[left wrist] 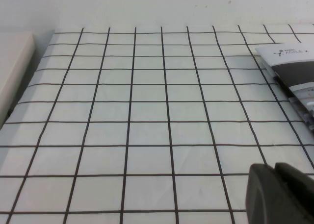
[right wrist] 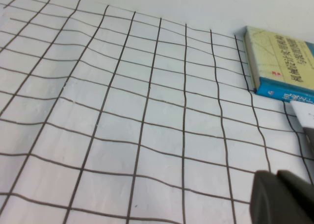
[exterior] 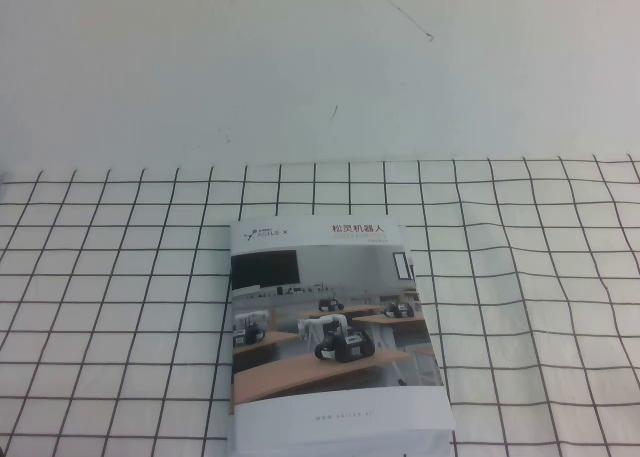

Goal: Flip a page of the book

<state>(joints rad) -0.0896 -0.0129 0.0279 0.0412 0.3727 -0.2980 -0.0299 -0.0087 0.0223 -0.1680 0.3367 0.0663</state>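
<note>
The book [exterior: 333, 329] lies closed on the checkered cloth at the front middle of the high view. Its page [exterior: 322, 322], the glossy cover with the classroom photo of small robots under a white header, lies flat on top. A corner of the book also shows in the left wrist view [left wrist: 290, 67]. Neither gripper appears in the high view. My left gripper [left wrist: 274, 169] is shut and empty above the cloth, to the left of the book. My right gripper [right wrist: 276, 176] is shut and empty above the cloth.
The white cloth with black grid lines [exterior: 520, 277] covers the table, with a white wall behind. A thick yellow book with a blue spine [right wrist: 282, 62] lies beyond my right gripper. A beige block [left wrist: 12, 62] sits at the cloth's edge.
</note>
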